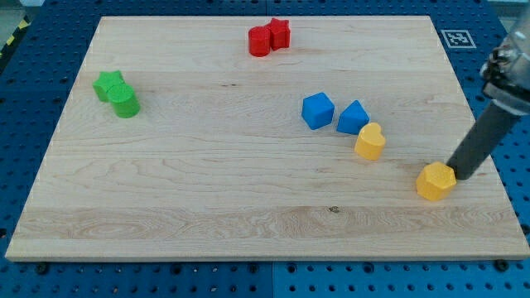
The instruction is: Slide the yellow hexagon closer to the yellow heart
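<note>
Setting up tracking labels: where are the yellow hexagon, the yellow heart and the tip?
yellow hexagon [436,181], camera view, top face.
yellow heart [370,141], camera view, top face.
my tip [458,175], camera view, rod's lower end.

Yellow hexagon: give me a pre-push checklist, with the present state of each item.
1. My tip at the yellow hexagon, on its right side: ok.
2. Actual contact between the two: cannot tell.
3. Yellow heart lies up and left of the hexagon, opposite my tip: ok.
4. Board between hexagon and heart free of blocks: ok.
5. Blue blocks crowd the heart's far side, so overshoot would disturb them: not ok.
6. Hexagon clear of the board's edge: ok.
</note>
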`<state>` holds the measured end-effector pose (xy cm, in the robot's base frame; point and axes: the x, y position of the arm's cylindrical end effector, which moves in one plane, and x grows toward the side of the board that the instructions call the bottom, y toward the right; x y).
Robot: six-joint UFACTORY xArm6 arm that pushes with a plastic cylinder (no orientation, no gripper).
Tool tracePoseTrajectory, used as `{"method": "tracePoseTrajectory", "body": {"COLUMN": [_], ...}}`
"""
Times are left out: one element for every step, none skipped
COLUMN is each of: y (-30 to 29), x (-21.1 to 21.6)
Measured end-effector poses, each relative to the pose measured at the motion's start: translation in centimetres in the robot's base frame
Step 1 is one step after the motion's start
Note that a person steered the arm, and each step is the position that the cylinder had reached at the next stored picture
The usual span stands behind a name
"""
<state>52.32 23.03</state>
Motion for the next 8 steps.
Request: {"method": "tracePoseTrajectory", "body": {"y": [-3.6,-3.8,-1.9,0.7,-0.4,-2.2,-4.8,-6.9], "x": [0.2,0.2,0.2,1.2,5.9,6.6,4.2,2.6]}}
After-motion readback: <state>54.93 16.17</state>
